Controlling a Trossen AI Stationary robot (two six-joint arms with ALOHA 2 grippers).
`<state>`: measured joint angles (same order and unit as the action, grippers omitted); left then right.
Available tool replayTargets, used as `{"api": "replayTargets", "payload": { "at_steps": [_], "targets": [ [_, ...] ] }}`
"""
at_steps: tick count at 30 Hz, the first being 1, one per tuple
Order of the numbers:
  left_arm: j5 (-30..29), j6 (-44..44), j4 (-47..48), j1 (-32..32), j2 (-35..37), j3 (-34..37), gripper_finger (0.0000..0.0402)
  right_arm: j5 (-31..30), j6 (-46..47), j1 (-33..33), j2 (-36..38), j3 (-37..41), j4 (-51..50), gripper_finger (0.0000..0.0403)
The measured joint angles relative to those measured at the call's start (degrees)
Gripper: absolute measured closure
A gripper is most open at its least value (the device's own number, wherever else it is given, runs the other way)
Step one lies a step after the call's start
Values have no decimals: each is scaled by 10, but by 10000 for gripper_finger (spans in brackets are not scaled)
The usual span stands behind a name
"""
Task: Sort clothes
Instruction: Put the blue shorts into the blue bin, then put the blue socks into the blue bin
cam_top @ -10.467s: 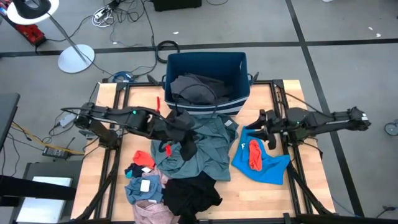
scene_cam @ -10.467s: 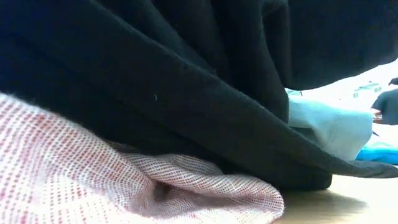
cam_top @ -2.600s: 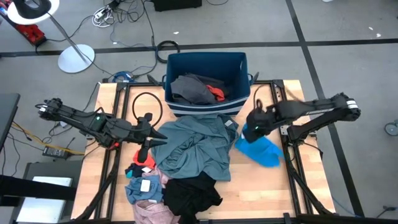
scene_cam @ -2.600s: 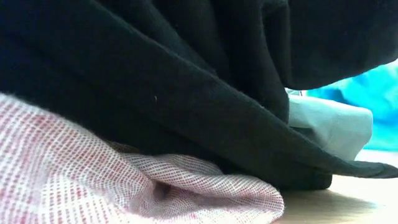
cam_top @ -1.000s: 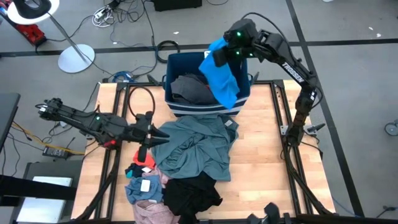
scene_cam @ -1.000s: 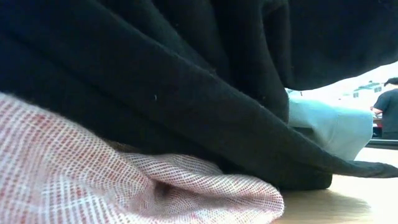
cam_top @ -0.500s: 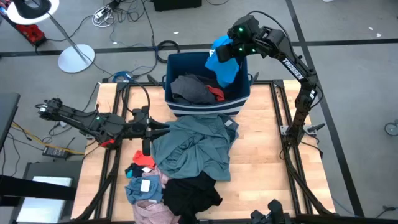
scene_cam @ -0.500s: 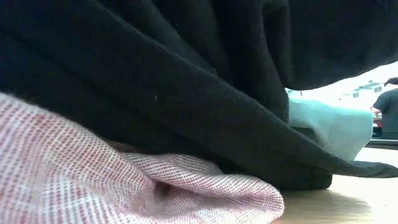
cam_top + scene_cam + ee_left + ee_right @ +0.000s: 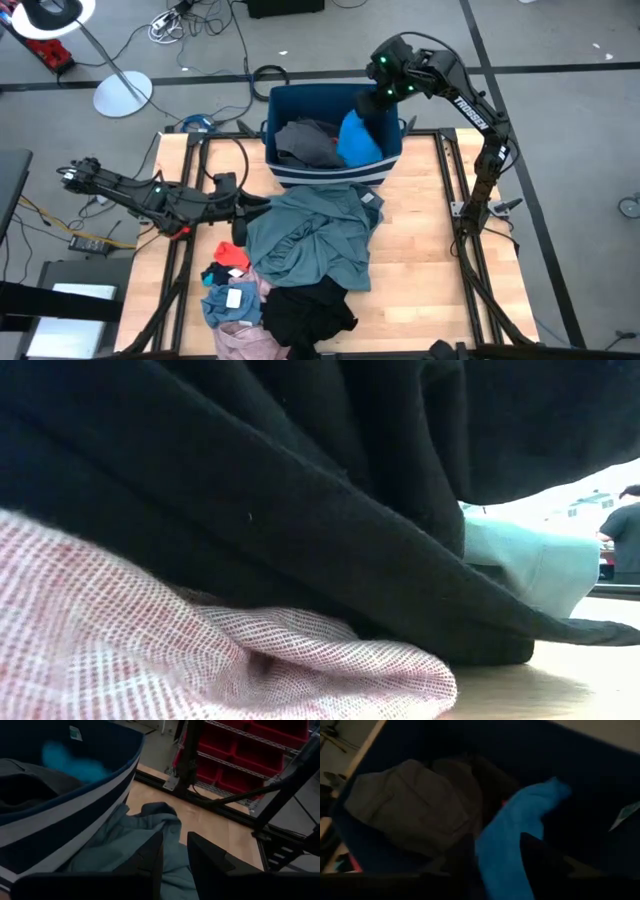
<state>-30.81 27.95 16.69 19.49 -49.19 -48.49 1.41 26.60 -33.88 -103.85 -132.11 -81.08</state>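
**Blue garment dropping into bin**

L gripper [image 9: 240,208] raised at left edge of teal garment [image 9: 310,235], fingers [image 9: 150,855] parted, nothing held. Small pieces [image 9: 228,278], black [image 9: 310,312] and pink [image 9: 240,340] ones at near edge. Bin [image 9: 290,100] holds grey [image 9: 305,140] plus blue garment [image 9: 358,138]. R gripper [image 9: 372,100] above bin, released (blue falling free below the fingers).

Risk: blue could catch on the bin rim and hang out; teal hem lies against bin wall, may drag bin if pulled.

Wood table [image 9: 420,260], grey floor, cables, lamp base [image 9: 122,95]; person far off in low view.
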Motion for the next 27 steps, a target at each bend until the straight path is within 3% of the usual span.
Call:
{"api": "replayTargets", "payload": {
  "at_steps": [5,10,17,22,27],
  "targets": [
    [0,10,1,0,0,0,310,51,7,15,1,0,-3,190],
    [29,32,11,0,0,0,295,73,7,41,5,0,-28,173],
    [44,84,21,0,0,0,265,16,19,100,19,0,-85,174],
    [76,133,36,1,0,0,270,-72,54,174,43,0,-90,174],
    [122,214,105,6,0,0,279,-106,106,251,53,-1,-90,180]
  ]
}}
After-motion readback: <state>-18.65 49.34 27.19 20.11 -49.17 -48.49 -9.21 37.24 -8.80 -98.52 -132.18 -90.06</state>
